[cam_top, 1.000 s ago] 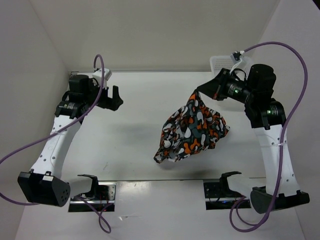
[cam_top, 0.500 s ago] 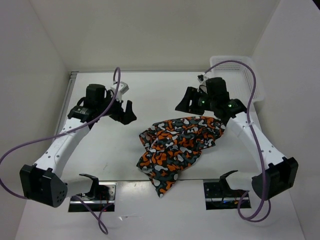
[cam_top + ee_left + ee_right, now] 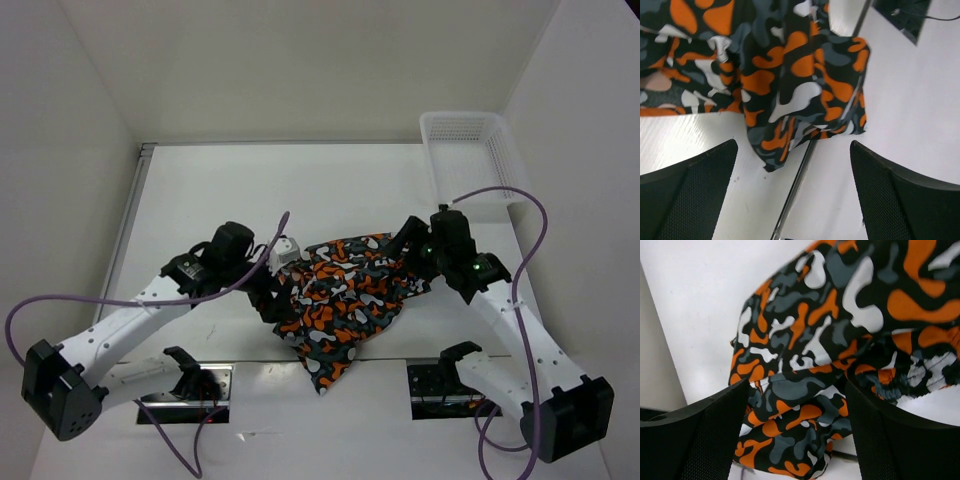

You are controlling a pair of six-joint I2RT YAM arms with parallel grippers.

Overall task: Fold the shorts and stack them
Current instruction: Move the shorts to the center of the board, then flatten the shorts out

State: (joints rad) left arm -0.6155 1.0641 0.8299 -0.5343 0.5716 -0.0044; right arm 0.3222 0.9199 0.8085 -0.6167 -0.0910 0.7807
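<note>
Bench (image 3: pixel 200 200): white and flat; I see it run from the two arm bases out to the back wall.
Left arm (image 3: pixel 130 320): stretched low from its base towards the middle; its head sits at the left edge of the cloth.
Right arm (image 3: pixel 510 310): bent in from the right; its head sits at the far right edge of the cloth.
Shorts (image 3: pixel 345 295): lying crumpled on the bench between the two arm heads, near the front and about the middle; print of orange, white, grey and black; one corner laps over the front edge of the bench.
Basket (image 3: pixel 470 150): white mesh, in the far right corner; well apart from the shorts; I cannot see anything in it.
Left fingers (image 3: pixel 690 195): spread wide, holding nothing; in my left wrist view the hanging corner of the shorts (image 3: pixel 790 75) lies beyond the gap, untouched.
Right fingers (image 3: pixel 695 440): spread wide too, nothing clamped; the shorts (image 3: pixel 840 325) fill the right wrist view between and beyond them, lying free.
</note>
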